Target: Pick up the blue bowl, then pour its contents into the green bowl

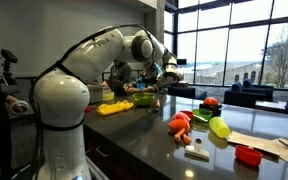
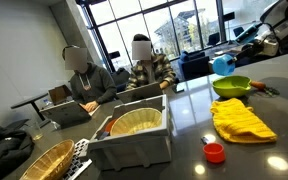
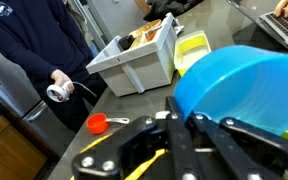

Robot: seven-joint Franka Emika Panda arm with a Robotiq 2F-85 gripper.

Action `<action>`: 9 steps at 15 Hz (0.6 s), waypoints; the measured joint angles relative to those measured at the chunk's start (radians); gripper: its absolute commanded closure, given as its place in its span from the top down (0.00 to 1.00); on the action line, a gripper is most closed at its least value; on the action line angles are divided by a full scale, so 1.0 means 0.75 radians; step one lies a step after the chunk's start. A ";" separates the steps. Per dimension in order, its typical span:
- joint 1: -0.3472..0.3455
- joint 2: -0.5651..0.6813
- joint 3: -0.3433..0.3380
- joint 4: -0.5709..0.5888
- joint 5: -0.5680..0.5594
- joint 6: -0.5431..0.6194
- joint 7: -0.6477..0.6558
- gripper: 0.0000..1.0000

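My gripper [image 3: 182, 110] is shut on the rim of the blue bowl [image 3: 246, 85], which fills the right side of the wrist view and is tilted. In an exterior view the blue bowl [image 2: 224, 65] hangs in the air just above the green bowl [image 2: 231, 86], which sits on the dark table. The green bowl also shows in the wrist view [image 3: 192, 50] as a sliver at the right edge, just below the blue bowl. In an exterior view the gripper [image 1: 168, 71] is above the green bowl [image 1: 142, 99]. What lies inside the blue bowl is hidden.
A yellow cloth [image 2: 242, 120] lies beside the green bowl. A red measuring cup [image 2: 214, 152] and a grey bin [image 2: 134, 140] holding a basket stand nearby. A lime object [image 1: 219, 127], a red bowl [image 1: 248, 154] and orange toys [image 1: 179, 124] sit further off. People sit at the table's far side.
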 measured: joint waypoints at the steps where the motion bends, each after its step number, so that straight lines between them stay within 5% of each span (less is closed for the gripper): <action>1: -0.004 0.000 -0.001 -0.009 0.014 0.000 0.000 0.01; 9: 0.003 -0.004 -0.039 -0.032 0.018 0.000 -0.001 0.01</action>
